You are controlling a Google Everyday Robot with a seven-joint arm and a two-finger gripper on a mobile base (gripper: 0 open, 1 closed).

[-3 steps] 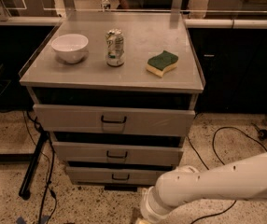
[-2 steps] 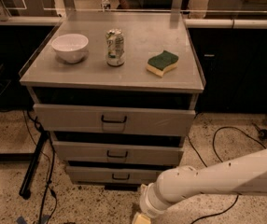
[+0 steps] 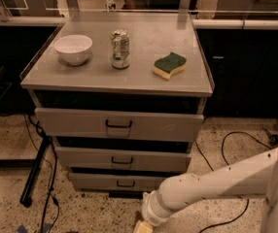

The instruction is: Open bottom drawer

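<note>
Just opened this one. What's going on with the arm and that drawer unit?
A white robot arm reaches in from the lower right toward a grey three-drawer cabinet. Its hand is low near the floor at the bottom edge of the view, just below and in front of the bottom drawer, not on its black handle. That drawer does not look pulled out yet. On the cabinet top are a white bowl, a can and a green and yellow sponge.

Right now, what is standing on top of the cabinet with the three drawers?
A white bowl, a can and a green-yellow sponge stand apart on the cabinet top. The inside of the bottom drawer is covered. The gripper is low, in front of it.
</note>
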